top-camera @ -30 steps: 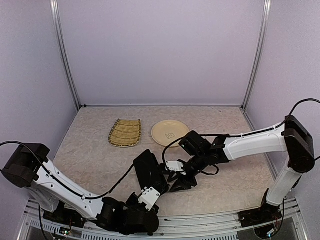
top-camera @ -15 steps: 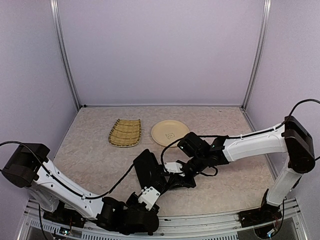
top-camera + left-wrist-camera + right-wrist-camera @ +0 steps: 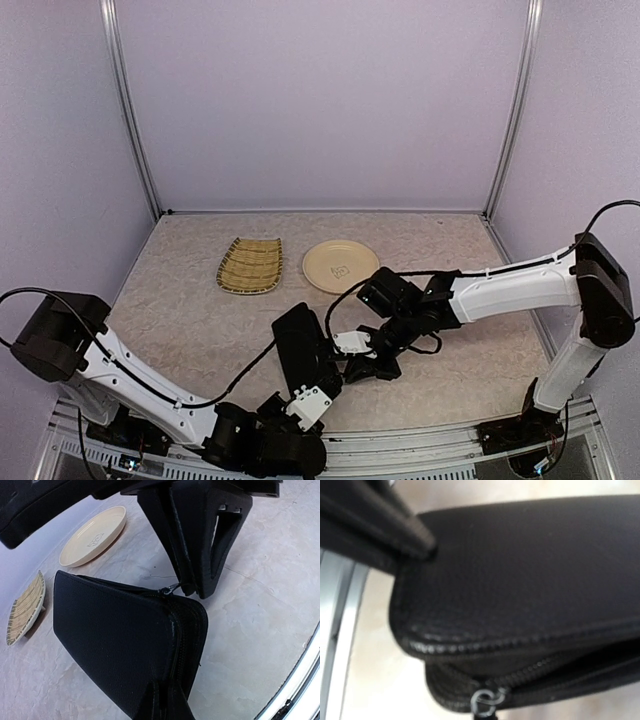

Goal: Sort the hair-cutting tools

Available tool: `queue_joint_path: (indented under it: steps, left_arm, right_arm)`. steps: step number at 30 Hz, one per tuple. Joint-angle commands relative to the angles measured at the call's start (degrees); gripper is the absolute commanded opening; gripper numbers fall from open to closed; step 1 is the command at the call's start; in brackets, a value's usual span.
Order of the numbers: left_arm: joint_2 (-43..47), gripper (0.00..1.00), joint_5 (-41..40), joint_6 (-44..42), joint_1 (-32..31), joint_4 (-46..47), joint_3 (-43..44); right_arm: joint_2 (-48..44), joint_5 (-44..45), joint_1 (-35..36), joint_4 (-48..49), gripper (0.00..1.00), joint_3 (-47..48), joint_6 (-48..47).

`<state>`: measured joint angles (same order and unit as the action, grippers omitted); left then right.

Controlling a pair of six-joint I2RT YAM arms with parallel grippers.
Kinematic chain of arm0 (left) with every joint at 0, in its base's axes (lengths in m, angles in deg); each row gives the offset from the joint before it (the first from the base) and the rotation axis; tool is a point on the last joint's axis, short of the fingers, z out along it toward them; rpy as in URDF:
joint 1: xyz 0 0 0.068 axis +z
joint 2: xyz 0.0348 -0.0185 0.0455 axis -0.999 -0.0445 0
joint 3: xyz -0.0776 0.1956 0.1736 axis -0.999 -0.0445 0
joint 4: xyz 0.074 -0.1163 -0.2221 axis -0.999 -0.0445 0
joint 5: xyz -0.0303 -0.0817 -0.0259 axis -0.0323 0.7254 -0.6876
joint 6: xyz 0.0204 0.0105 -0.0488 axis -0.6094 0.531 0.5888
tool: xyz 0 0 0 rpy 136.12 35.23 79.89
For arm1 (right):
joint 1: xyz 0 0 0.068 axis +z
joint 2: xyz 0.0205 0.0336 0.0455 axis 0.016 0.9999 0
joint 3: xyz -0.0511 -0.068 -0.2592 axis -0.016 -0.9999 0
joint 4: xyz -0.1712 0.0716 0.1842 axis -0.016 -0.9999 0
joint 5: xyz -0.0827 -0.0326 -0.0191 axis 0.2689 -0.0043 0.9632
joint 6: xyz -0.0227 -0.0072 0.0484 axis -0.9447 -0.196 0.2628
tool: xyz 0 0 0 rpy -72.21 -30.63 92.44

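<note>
**Item:** black zip case (image 3: 300,345), partly unzipped, propped up at the middle of the worktop's near edge.
**Hair-cutting tools:** none in view; presumably inside.
**Left gripper** (image 3: 162,702): clamped on the case's lower edge.
**Right gripper** (image 3: 195,587): pinched shut on the zip pull (image 3: 487,700).
**Handling:** draw the pull along the zip's line, with the left grip firm.

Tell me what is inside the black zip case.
Nothing inside shows. The case is partly open, but only its black fabric, zipper and zip pull are visible; any contents are covered.
</note>
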<state>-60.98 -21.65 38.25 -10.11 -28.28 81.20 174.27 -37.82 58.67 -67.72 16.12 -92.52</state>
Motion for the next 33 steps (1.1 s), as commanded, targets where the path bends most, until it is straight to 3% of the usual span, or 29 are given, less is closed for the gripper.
queue_joint_path:
  steps: [1, 8, 14, 33]
  left_arm:
    - [-2.7, 0.00, 0.1, -5.5, -3.1, -2.5, 2.7]
    - [-8.8, 0.00, 0.1, -15.0, -7.9, -3.9, 5.3]
    - [-12.3, 0.00, 3.3, -22.6, -10.5, -1.5, 7.3]
    - [-9.7, 0.00, 0.9, -15.7, -11.8, -7.6, 2.9]
  right_arm:
    - [0.2, -0.1, 0.0, -6.2, 0.00, 1.4, -5.2]
    - [7.8, -1.1, -1.4, -16.4, 0.00, 4.4, -12.2]
    - [15.8, -2.6, -5.4, -18.4, 0.00, 10.2, -11.7]
    - [24.9, -0.3, -21.2, -21.3, 0.00, 21.1, -14.4]
